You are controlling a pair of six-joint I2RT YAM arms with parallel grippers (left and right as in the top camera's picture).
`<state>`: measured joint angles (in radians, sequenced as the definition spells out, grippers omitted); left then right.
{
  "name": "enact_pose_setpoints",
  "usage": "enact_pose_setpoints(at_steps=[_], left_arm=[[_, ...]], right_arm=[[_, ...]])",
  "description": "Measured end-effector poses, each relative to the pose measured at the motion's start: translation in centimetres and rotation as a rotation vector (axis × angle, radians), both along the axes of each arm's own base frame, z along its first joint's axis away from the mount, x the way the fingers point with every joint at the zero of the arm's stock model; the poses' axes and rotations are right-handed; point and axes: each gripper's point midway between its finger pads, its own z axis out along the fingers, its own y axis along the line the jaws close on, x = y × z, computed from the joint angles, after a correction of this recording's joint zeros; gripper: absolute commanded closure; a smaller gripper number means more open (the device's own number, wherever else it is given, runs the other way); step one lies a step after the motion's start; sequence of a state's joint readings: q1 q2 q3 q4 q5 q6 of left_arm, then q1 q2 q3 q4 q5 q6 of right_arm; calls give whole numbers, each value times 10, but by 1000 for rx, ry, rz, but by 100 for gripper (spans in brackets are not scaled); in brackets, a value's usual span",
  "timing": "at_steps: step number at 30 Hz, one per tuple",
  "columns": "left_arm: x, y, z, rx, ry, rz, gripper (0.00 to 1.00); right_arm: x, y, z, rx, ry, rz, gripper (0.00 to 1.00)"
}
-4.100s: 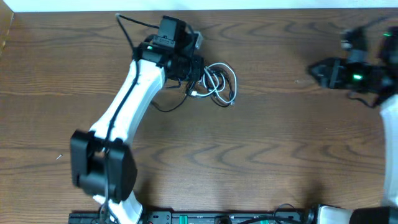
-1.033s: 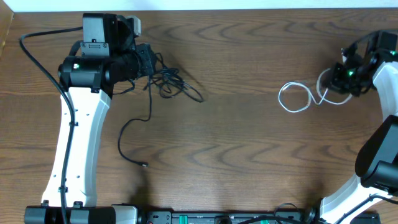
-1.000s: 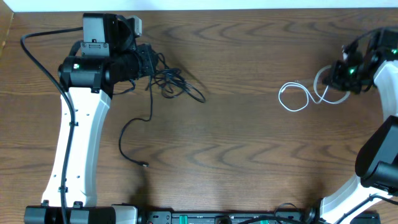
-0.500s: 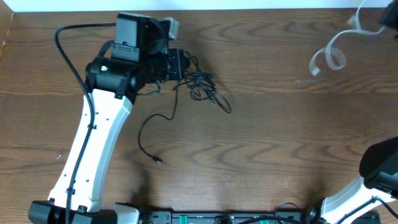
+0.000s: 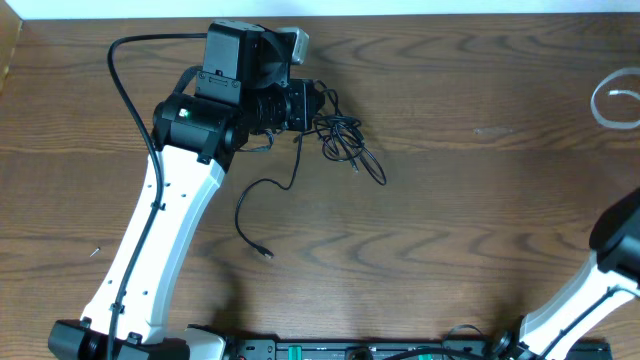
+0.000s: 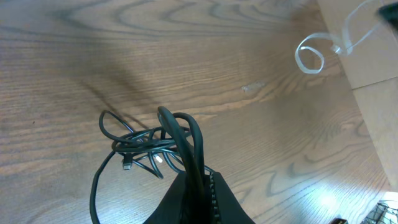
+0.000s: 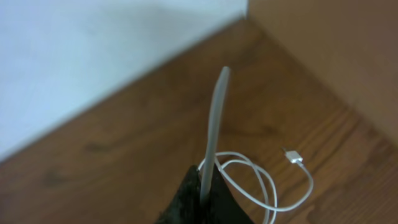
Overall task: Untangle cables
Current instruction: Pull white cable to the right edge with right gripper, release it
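Observation:
A tangle of thin black cables (image 5: 345,140) hangs above the wooden table just right of my left gripper (image 5: 305,105). One black strand trails down to a small plug (image 5: 266,255). In the left wrist view my left gripper (image 6: 200,183) is shut on the black cables (image 6: 149,146), which loop out ahead of the fingers. The white cable (image 5: 615,100) shows as a loop at the far right edge of the overhead view. My right gripper (image 7: 208,174) is shut on the white cable (image 7: 214,118). Its loop and plug (image 7: 292,157) hang over the table. The overhead view does not show the right gripper.
The left arm's thick black wire (image 5: 120,70) arches over the table's left side. Part of the right arm (image 5: 620,250) stands at the right edge. A tan board (image 7: 323,43) rises beside the table's corner. Equipment (image 5: 350,350) lines the front edge.
The left arm has moved up, lifting the black cables. The right gripper has carried the white cable away to the far right edge, and the two sets are now far apart.

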<state>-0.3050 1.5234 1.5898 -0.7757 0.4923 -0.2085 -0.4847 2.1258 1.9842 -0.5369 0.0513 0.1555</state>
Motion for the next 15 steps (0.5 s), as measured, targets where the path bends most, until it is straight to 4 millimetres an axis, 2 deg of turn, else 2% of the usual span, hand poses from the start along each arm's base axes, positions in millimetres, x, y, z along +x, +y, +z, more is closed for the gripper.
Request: enact_pose_setpoints(at_steps=[1,2,4,6,7,11,15], left_arm=[[0,0,0,0,0,0,92],[1,0,-1,0,1,0,92],[2,0,-2,-1,6,3,92],[3,-1,-4,0,10,3,92],[3,-1,-5,1,11,3,92],[4,-4,-7,1,14,-4,92],[2,-8,-6,0,11,-14,92]], right_arm=[[0,-4,-18,15,28,-8,15],[-1,-8,-40,34,69,-13,1],[-7,-9,-76,79,145,-17,1],[-13,-4,-97,120,199,-8,1],[-15,0,-102,137,212,1,1],[-19,15,-98,190,220,47,1],[-24,40,-77,244,211,149,1]])
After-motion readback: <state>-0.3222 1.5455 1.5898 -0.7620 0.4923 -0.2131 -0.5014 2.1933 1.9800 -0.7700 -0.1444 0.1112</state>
